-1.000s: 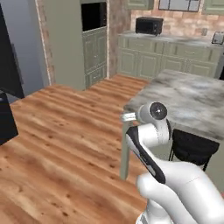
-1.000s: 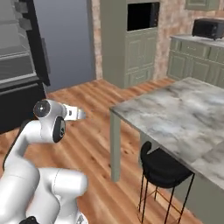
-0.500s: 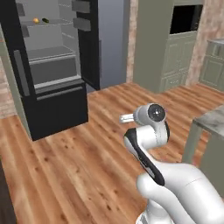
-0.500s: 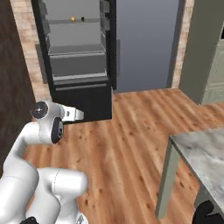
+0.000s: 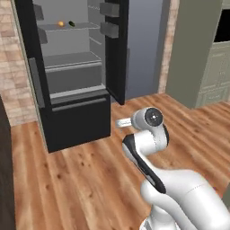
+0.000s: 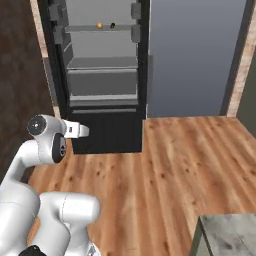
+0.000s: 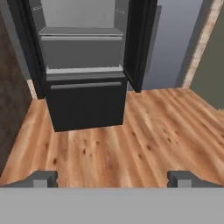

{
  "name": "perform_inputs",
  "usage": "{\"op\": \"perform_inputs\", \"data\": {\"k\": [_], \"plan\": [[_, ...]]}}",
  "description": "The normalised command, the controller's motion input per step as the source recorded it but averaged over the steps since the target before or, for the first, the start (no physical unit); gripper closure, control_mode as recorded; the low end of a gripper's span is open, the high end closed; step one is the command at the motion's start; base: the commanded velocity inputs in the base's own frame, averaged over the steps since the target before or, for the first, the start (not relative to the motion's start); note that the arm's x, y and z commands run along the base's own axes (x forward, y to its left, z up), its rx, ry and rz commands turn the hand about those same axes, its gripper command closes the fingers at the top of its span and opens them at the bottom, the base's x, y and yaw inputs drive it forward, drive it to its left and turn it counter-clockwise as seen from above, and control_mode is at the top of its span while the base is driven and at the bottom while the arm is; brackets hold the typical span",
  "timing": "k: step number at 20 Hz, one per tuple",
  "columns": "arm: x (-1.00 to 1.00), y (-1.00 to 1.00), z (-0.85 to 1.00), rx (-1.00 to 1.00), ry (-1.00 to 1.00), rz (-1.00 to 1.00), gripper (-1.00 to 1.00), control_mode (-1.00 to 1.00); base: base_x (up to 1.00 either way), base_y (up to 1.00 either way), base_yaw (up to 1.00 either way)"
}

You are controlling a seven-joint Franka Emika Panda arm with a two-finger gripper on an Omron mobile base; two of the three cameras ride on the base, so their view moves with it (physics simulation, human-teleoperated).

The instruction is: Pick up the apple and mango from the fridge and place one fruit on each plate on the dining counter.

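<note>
The fridge (image 5: 74, 72) stands open ahead across the floor (image 5: 81, 179); two fruits (image 5: 66, 23) lie side by side on its upper shelf (image 5: 67, 28).

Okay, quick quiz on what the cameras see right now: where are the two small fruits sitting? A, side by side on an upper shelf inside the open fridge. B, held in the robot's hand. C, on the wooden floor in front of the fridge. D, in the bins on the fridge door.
A: the orange fruit and the dark fruit sit side by side on an upper shelf of the open fridge.
</note>
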Motion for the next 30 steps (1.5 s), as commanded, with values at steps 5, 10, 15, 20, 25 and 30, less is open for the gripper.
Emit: {"op": "perform_inputs", "data": {"k": [5, 10, 15, 20, 25, 30], "plan": [[0.00, 0.00, 0.00, 0.00, 0.00, 0.00, -1.00, 1.00, 1.00, -0.47, 0.17], [0.00, 0.00, 0.00, 0.00, 0.00, 0.00, -1.00, 1.00, 1.00, 0.00, 0.24], [0.00, 0.00, 0.00, 0.00, 0.00, 0.00, -1.00, 1.00, 1.00, 0.00, 0.19], [0.00, 0.00, 0.00, 0.00, 0.00, 0.00, -1.00, 1.00, 1.00, 0.00, 0.12], [0.00, 0.00, 0.00, 0.00, 0.00, 0.00, -1.00, 1.00, 0.88, -0.01, 0.09], [0.00, 0.00, 0.00, 0.00, 0.00, 0.00, -1.00, 1.00, 0.72, -0.03, 0.07]]}}
